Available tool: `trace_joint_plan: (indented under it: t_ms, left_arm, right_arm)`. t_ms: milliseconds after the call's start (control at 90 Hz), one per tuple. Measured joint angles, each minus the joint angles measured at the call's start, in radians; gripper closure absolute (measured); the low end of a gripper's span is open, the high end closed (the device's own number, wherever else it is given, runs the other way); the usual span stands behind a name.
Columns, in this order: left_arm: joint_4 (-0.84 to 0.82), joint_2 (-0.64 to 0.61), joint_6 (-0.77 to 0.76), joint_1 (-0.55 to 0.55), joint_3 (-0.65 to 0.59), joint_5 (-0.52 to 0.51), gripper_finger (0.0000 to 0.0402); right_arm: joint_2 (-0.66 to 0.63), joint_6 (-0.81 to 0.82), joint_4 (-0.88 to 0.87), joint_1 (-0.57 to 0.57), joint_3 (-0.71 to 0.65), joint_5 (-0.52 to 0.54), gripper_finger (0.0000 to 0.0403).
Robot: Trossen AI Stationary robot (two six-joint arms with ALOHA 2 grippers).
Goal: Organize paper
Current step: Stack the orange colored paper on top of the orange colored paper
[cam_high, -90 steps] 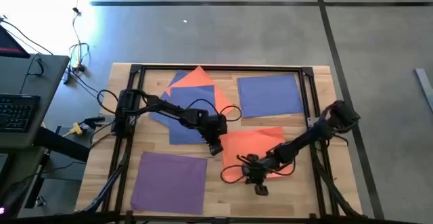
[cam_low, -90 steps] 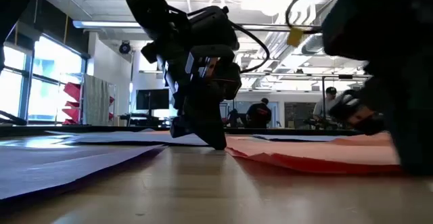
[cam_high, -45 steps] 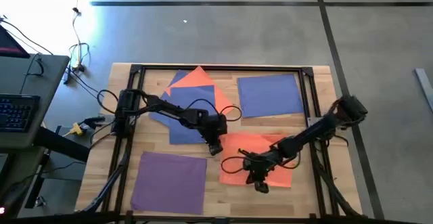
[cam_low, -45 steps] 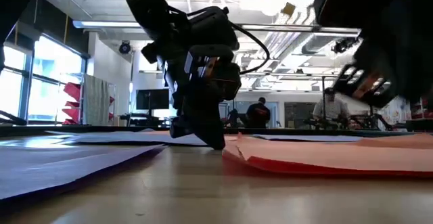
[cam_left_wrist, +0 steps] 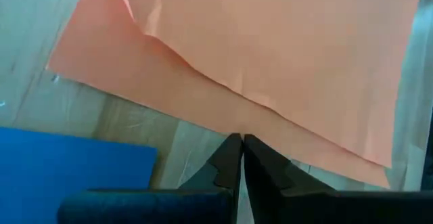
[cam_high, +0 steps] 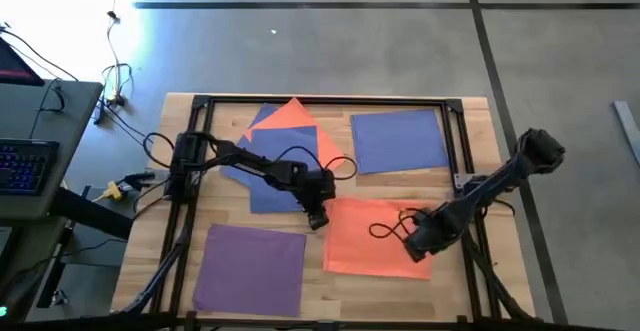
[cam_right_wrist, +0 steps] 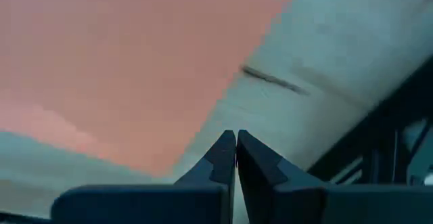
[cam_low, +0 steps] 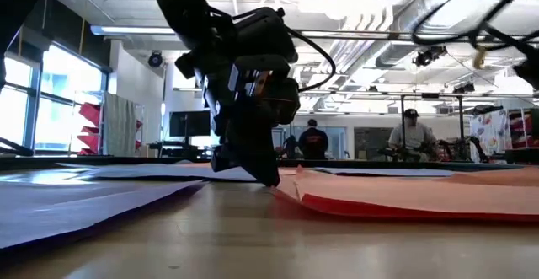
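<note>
An orange sheet of paper [cam_high: 372, 239] lies right of the table's middle, its left edge [cam_low: 290, 188] curled slightly off the wood. My left gripper [cam_high: 318, 219] is shut at that sheet's far left corner. My right gripper [cam_high: 420, 247] is shut over the same sheet's right part; its wrist view shows the sheet's edge [cam_right_wrist: 203, 132] just ahead of the fingertips. A purple sheet [cam_high: 250, 266] lies near left, a blue sheet [cam_high: 400, 141] far right. More orange [cam_high: 292, 121] and blue [cam_high: 268, 189] sheets overlap at the far left. My left gripper sets its shut fingertips [cam_low: 271, 180] down on the orange sheet's left edge [cam_left_wrist: 257, 119] near the far corner, slanting down from the table's far left. The sheet lies on the table beneath them. My right gripper is over the orange sheet; whether it touches it, I cannot tell.
A black frame [cam_high: 320, 101] runs around the table's far and side edges. Bare wood [cam_high: 320, 291] shows between the purple and orange sheets and along the near edge. People [cam_low: 313, 140] stand in the room far beyond the table.
My right gripper has gone from the middle of the orange sheet's near edge toward the table's right edge and risen out of the low view. The orange sheet has spread out wider toward the near right, while its far left corner stayed under my left gripper.
</note>
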Motion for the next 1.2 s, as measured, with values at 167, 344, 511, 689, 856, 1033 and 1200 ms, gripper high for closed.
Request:
trace_joint_plan:
  t_ms: [167, 344, 511, 689, 856, 1033, 1200]
  left_arm:
    - [0.001, 0.0, 0.0, 0.0, 0.0, -0.003, 0.0402]
    - [0.003, 0.0, 0.0, 0.0, 0.0, -0.005, 0.0402]
    - [0.003, 0.0, -0.008, 0.0, 0.0, -0.007, 0.0402]
    - [0.006, 0.0, -0.008, 0.0, 0.0, -0.009, 0.0402]
    - [0.006, 0.0, -0.008, 0.001, 0.0, -0.012, 0.0402]
    - [0.007, 0.0, -0.009, 0.001, 0.0, -0.013, 0.0402]
    - [0.008, 0.0, -0.011, 0.001, 0.0, -0.015, 0.0402]
  right_arm:
    - [0.0, 0.11, 0.127, 0.017, -0.102, -0.001, 0.0403]
    - [-0.002, 0.184, 0.247, 0.016, -0.168, 0.018, 0.0403]
    - [-0.001, 0.191, 0.251, 0.016, -0.163, 0.031, 0.0403]
    - [-0.001, 0.191, 0.259, 0.016, -0.162, 0.037, 0.0403]
    - [-0.001, 0.191, 0.265, 0.016, -0.162, 0.044, 0.0403]
    - [-0.002, 0.182, 0.279, 0.017, -0.162, 0.06, 0.0403]
    - [-0.001, 0.167, 0.283, 0.017, -0.148, 0.088, 0.0403]
